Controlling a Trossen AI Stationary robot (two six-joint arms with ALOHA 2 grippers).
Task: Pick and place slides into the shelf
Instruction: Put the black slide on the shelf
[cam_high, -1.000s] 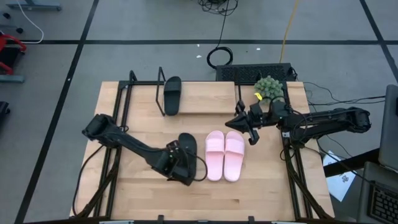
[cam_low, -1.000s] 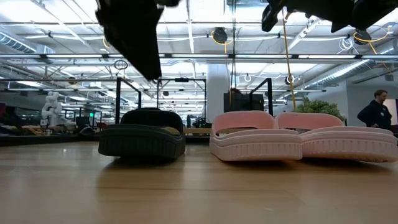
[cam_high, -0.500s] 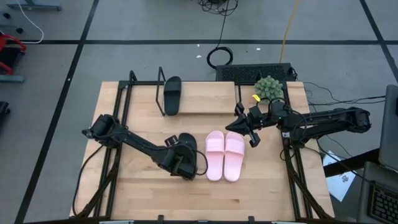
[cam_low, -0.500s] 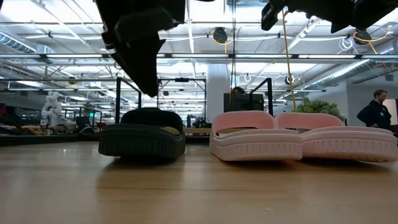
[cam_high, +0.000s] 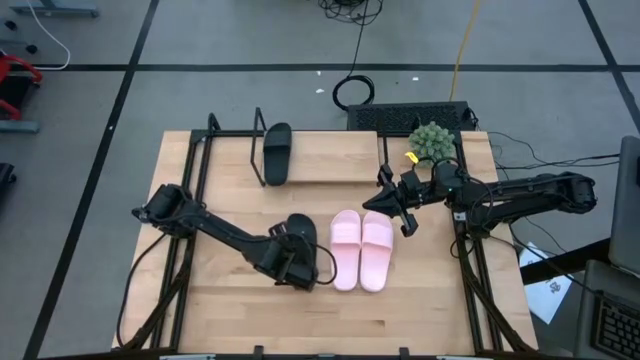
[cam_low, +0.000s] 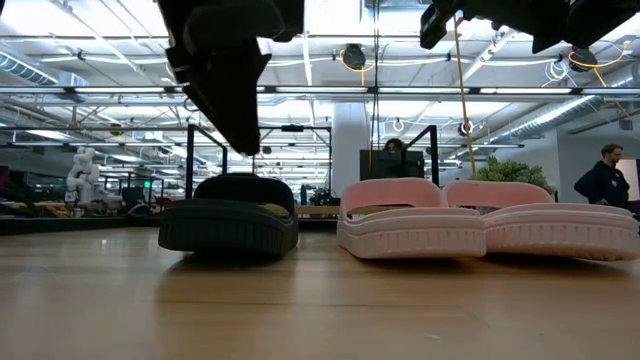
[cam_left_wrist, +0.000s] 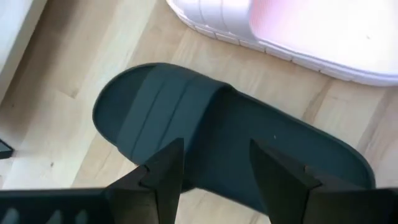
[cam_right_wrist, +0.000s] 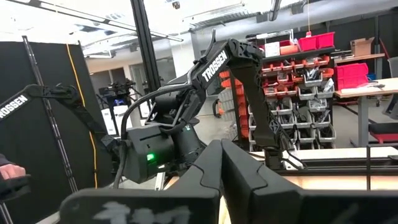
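Left hand (cam_left_wrist: 211, 168) hovers spread above black slide (cam_left_wrist: 205, 130), pink slide (cam_left_wrist: 298, 37) beside.

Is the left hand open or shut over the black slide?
Open. In the left wrist view, the left hand has its fingers spread with a gap between them, above the black slide lying flat on the table, not touching it.

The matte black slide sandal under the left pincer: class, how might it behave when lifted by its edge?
The matte black slide sandal looks like thick moulded foam, so probably light and only slightly bendy. Its matte surface should grip rather than slip. Lying flat on the wooden table, it is unlikely to roll.
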